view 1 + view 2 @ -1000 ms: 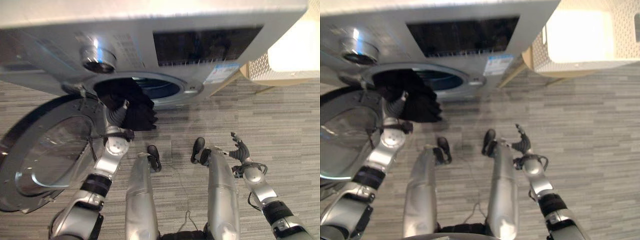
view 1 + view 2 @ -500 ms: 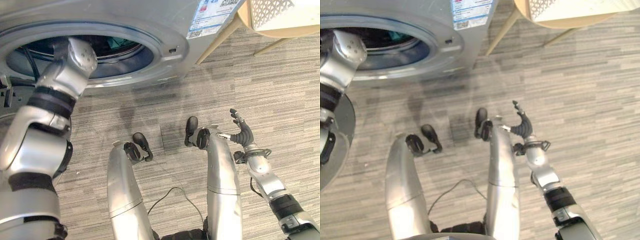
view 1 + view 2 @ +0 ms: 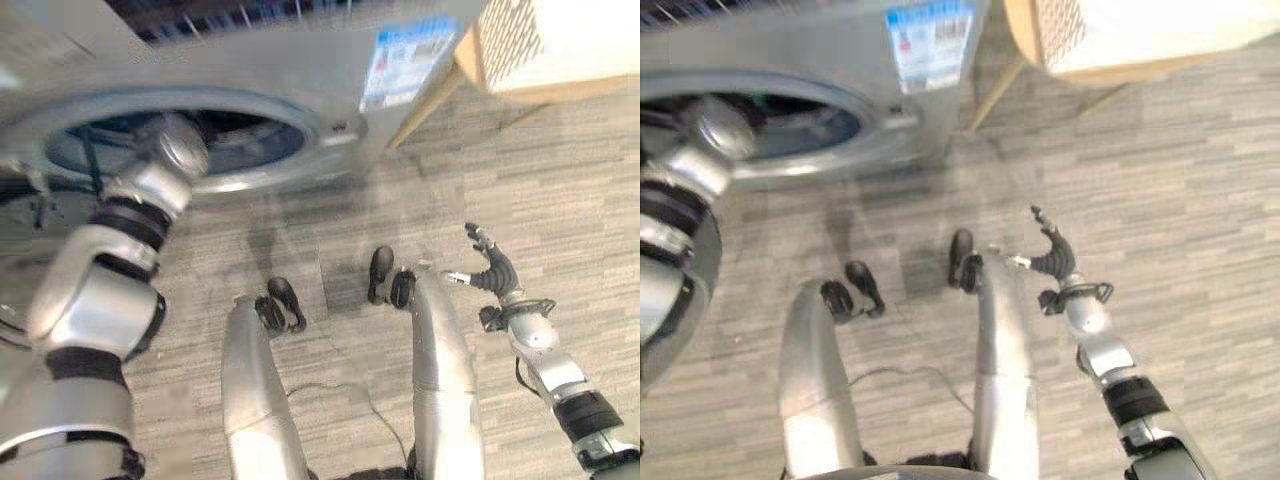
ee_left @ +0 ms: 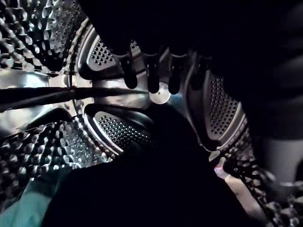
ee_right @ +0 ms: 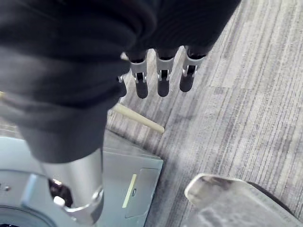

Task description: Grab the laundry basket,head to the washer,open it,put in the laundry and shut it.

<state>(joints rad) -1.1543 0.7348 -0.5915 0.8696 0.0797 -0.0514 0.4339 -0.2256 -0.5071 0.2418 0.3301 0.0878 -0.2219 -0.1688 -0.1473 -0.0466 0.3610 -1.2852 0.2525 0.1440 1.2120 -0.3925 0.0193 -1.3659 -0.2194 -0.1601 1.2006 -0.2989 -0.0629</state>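
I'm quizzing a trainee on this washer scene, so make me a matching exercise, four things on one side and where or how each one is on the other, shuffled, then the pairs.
Things:
1. left hand
2. right hand
3. dark laundry
4. label

Places or states:
A. stuck on the washer front, right of the opening
B. lying in the bottom of the drum
C. reached inside the drum, fingers straight
D. open, out over the floor

Pairs: 1-C, 2-D, 3-B, 4-A

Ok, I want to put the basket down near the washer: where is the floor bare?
Bare carpet floor lies to the robot's right, between the washer, the wooden leg of the pale stand and the raised right hand. The washer's mouth is crowded: the left arm reaches in, left hand above dark laundry.
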